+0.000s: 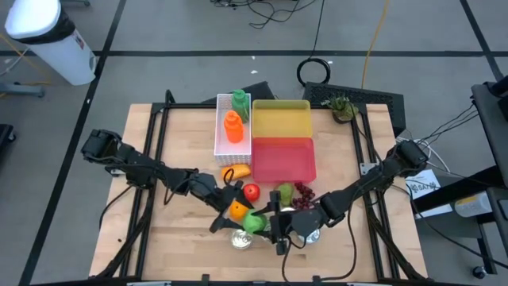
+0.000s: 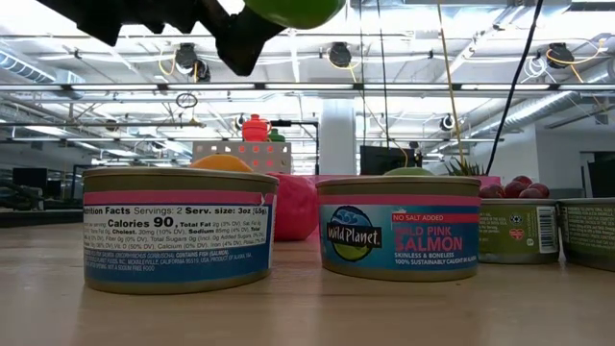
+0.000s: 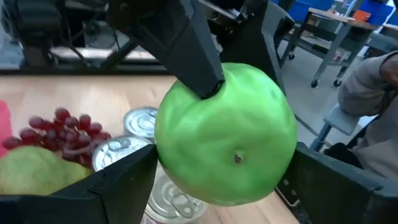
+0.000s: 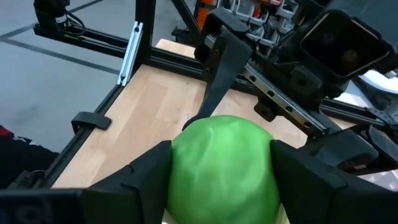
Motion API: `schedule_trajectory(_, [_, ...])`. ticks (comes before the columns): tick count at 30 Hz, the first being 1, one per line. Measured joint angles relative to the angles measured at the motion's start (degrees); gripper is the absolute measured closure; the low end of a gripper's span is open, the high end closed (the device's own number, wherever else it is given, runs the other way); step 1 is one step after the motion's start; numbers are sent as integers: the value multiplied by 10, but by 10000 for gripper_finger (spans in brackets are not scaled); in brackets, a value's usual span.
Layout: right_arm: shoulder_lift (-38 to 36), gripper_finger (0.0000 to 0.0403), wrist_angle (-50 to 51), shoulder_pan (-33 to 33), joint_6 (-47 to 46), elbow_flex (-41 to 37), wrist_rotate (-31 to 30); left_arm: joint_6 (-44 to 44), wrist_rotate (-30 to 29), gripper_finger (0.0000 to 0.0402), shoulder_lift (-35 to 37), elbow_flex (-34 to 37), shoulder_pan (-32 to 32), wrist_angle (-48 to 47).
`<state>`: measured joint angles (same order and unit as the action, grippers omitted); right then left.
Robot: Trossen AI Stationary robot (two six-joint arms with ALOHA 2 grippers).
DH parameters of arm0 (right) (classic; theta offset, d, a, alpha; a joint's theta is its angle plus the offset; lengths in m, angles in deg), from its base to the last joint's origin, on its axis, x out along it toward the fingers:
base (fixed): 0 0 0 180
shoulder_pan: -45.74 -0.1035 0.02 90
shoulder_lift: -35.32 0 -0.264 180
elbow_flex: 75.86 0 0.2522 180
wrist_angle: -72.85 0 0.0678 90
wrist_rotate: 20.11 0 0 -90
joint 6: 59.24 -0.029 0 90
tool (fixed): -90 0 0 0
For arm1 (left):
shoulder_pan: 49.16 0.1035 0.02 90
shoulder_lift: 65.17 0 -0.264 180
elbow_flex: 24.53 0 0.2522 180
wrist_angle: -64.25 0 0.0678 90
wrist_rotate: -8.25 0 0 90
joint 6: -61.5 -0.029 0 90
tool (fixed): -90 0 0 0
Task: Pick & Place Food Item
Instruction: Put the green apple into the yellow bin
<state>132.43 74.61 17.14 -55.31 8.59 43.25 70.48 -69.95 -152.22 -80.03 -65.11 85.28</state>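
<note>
A green apple (image 1: 254, 222) hangs in the air over the cans near the table's front, between my two grippers. My right gripper (image 4: 221, 168) reaches in from the right and is shut on the apple (image 4: 221, 165). My left gripper (image 3: 217, 186) reaches in from the left, open wide, one finger on each side of the apple (image 3: 227, 134). Whether those fingers touch it I cannot tell. In the low view the apple (image 2: 293, 10) shows at the top edge, well above the table. My right gripper pinches the green apple between its two fingers, one on each of two opposite sides (image 4: 180, 162). The fingers come nearly level from the table's right. The apple is lifted clear of the table and the cans.
Tuna and salmon cans (image 2: 399, 226) (image 2: 178, 226) stand under the apple. An orange (image 1: 237, 209), a red fruit (image 1: 252, 191), a pear (image 1: 284, 191) and grapes (image 1: 302, 193) lie close by. Farther back stand a red bin (image 1: 286, 159), a yellow bin (image 1: 282, 119) and a white tray (image 1: 225, 147).
</note>
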Motion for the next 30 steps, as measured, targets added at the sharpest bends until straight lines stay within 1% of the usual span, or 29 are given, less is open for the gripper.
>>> schedule_trajectory(3, [0,172,-2,0,0,0,-2,-13,2,65,0,0,0,9])
schedule_trajectory(8, [0,160,-4,1,-1,0,-3,-36,6,134,0,0,0,10])
schedule_trajectory(14, [-1,144,-7,1,3,1,-6,-68,5,135,0,0,1,15])
schedule_trajectory(17, [-28,140,12,-5,2,1,-15,-76,-4,135,4,-1,3,30])
schedule_trajectory(20, [-68,139,52,-21,-22,1,-69,-69,-16,137,13,-5,13,42])
schedule_trajectory(23, [-110,141,72,-50,-47,-24,-144,-64,-12,139,17,-4,22,39])
schedule_trajectory(27, [-148,141,19,-83,-43,-89,-211,-63,0,139,17,-3,21,40])
schedule_trajectory(30, [-173,141,-44,-92,-26,-142,-247,-64,-2,139,17,-3,22,82])
